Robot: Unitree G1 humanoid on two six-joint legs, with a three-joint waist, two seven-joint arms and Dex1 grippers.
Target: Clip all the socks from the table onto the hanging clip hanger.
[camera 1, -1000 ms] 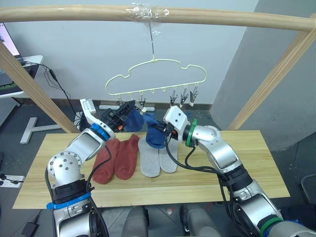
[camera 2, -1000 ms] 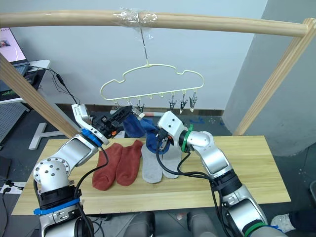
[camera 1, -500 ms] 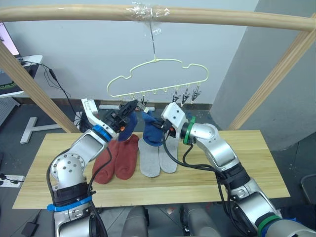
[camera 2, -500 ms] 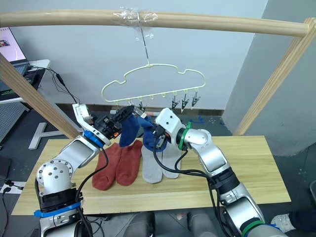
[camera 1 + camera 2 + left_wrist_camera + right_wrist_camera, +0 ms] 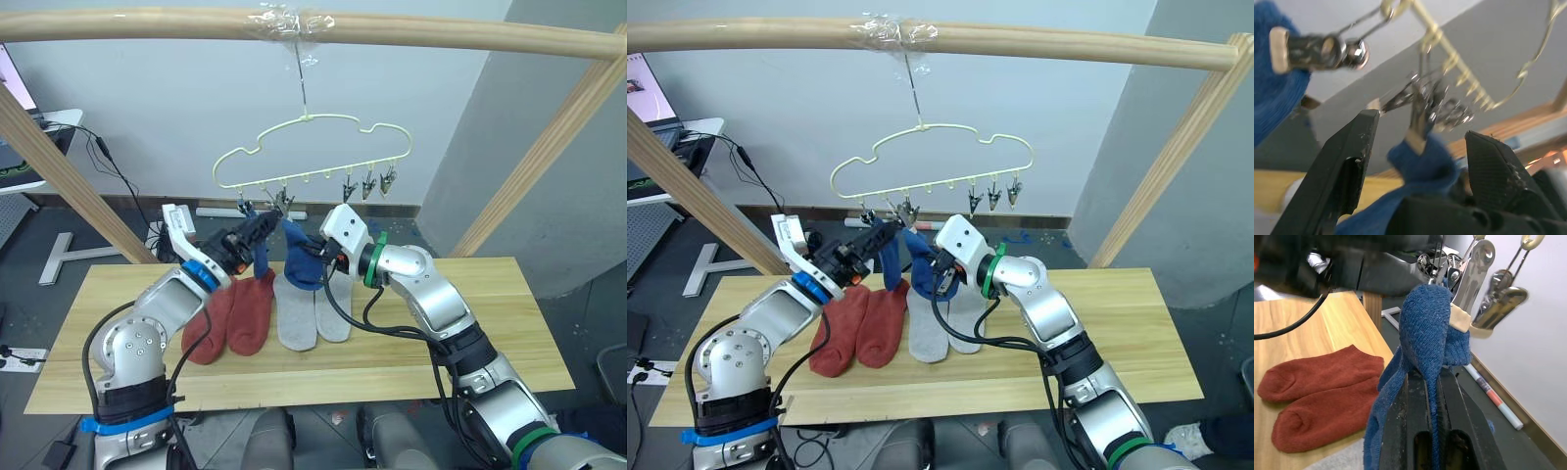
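The pale-yellow clip hanger (image 5: 313, 147) hangs from the top pole. Two blue socks hang from its left clips: one (image 5: 261, 257) beside my left gripper, the other (image 5: 297, 259) further right. My left gripper (image 5: 1422, 127) is open, its fingers spread either side of a silver clip (image 5: 1420, 105) that bites blue sock cloth (image 5: 1425, 156). My right gripper (image 5: 315, 257) is shut on the upper part of the right blue sock (image 5: 1425, 328), just under its clip (image 5: 1471, 279). Two rust-red socks (image 5: 235, 313) and two grey socks (image 5: 312, 313) lie side by side on the table (image 5: 490, 323).
A round wooden pole frame surrounds the table: top bar (image 5: 147, 24), slanted posts at left (image 5: 59, 166) and right (image 5: 549, 147). Three free clips (image 5: 367, 186) hang at the hanger's right end. A white desk (image 5: 39, 132) with cables stands behind on the left.
My left gripper has opened and let go of the clip, which now holds the blue sock. The right gripper lifted its sock end slightly left. The hanger swung a little.
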